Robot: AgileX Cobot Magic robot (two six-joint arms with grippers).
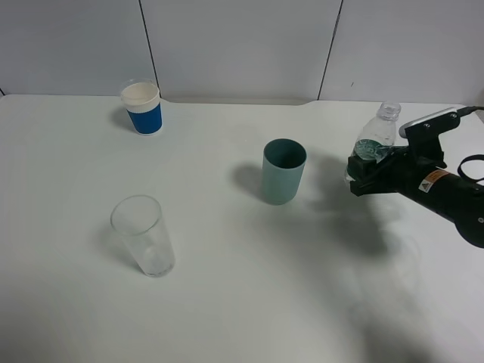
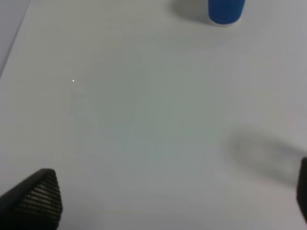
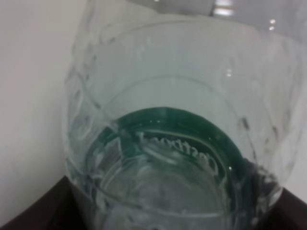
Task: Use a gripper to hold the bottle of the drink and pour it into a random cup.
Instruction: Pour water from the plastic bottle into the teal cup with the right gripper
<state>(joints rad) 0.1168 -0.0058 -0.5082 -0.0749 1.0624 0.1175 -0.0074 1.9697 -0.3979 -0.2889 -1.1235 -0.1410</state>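
The clear water bottle with a dark green label and no cap stands upright at the right of the table, held in my right gripper, whose black jaws are shut around its body. In the right wrist view the bottle fills the frame, with liquid and the green label showing through. The teal-green cup stands upright left of the bottle, apart from it. My left gripper is open over bare table, only its fingertips showing; it is out of the exterior high view.
A clear glass tumbler stands at the front left. A white paper cup with a blue band stands at the back left and shows in the left wrist view. The white table meets a grey wall behind.
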